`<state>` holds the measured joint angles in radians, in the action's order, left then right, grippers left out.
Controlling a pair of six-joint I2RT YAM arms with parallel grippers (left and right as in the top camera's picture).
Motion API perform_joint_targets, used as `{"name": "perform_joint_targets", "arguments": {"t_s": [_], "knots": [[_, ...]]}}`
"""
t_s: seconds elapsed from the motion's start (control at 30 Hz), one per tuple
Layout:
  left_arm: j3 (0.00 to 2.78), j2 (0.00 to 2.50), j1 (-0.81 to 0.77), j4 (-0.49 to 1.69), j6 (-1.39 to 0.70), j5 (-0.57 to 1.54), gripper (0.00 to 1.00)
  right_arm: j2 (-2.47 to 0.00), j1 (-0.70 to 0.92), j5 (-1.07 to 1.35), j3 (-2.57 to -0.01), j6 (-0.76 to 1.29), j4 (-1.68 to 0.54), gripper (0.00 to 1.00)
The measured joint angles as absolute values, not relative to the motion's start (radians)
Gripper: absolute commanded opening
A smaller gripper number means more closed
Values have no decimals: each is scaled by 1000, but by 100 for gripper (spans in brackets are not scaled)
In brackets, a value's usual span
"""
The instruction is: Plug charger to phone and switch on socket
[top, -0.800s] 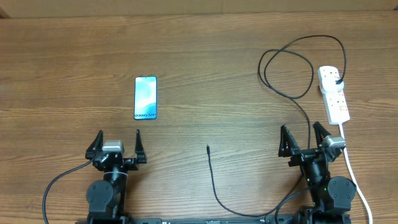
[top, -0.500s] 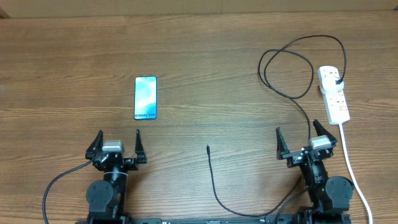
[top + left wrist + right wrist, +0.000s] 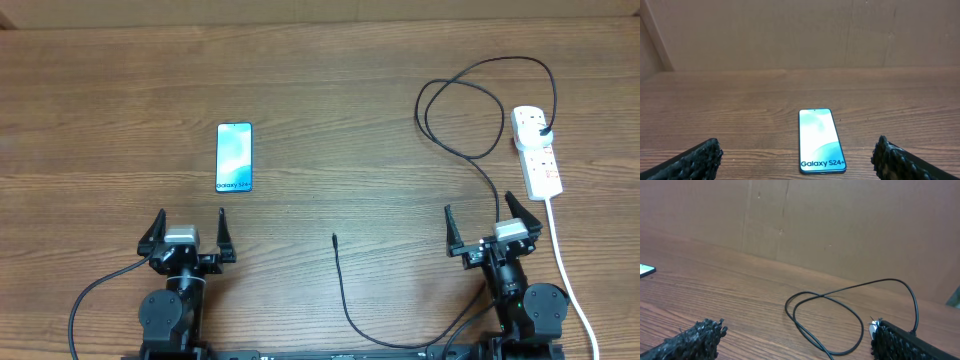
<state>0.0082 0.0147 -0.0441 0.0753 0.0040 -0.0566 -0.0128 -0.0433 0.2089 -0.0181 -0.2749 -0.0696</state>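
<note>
Left pincer [image 3: 190, 216]: fingers spread wide; nothing clasped
Slim rectangular phone with blue-white screen [image 3: 234, 157]: laid flat on the brown wooden table [image 3: 350, 90], ahead of the left pincer; untouched
Right pincer [image 3: 480, 207]: fingers spread wide; empty
Long thin black charger cable [image 3: 335, 245]: connector tip laid between the two pincers; loops ahead of the right pincer
White elongated power strip [image 3: 536, 150]: ahead-right of the right pincer; black plug seated in it

table [image 3: 320, 70]: matt wood grain | phone [image 3: 234, 157]: glossy screen | fingers [image 3: 695, 160]: rough black
</note>
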Motion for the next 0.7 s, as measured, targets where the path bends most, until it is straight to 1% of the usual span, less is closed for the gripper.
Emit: {"name": "perform_joint_targets", "arguments": {"t_s": [0.7], "knots": [[8, 15, -44, 75, 4, -57, 100, -13, -43, 209, -18, -282, -70, 100]]}}
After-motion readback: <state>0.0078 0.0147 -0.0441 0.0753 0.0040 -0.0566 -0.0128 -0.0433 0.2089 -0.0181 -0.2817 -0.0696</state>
